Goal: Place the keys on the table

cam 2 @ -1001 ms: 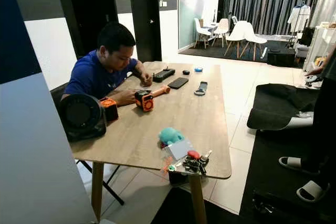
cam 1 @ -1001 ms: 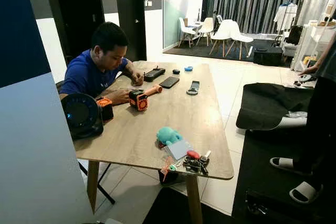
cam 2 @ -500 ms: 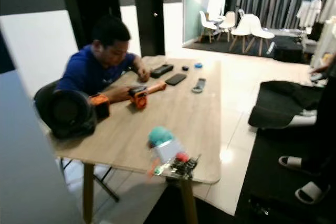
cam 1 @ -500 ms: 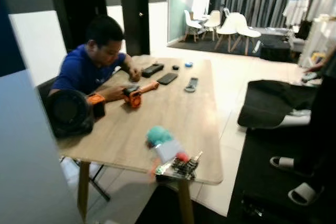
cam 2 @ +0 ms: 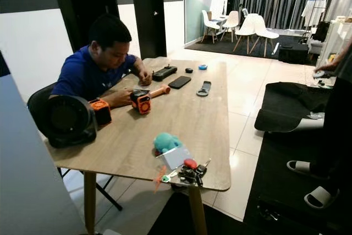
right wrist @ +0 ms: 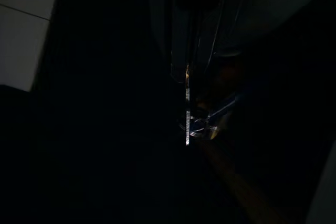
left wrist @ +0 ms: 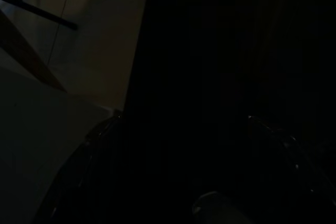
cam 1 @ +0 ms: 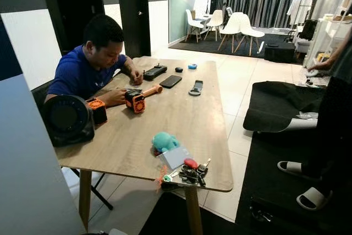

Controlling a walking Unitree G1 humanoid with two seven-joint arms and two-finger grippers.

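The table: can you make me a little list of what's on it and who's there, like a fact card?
table: light wood, on a tiled floor
keys: a bunch lying at the near corner, with a red tag
beside the keys: teal plush toy and a pale card
middle: orange and black tool
far end: black phone, remote
left edge: round black fan
seated person: blue shirt, hands at the tool
standing person: white slippers, on the right

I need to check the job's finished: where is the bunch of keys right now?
In the left eye view the bunch of keys lies on the wooden table, at its near edge toward the right corner, just right of the teal plush toy.
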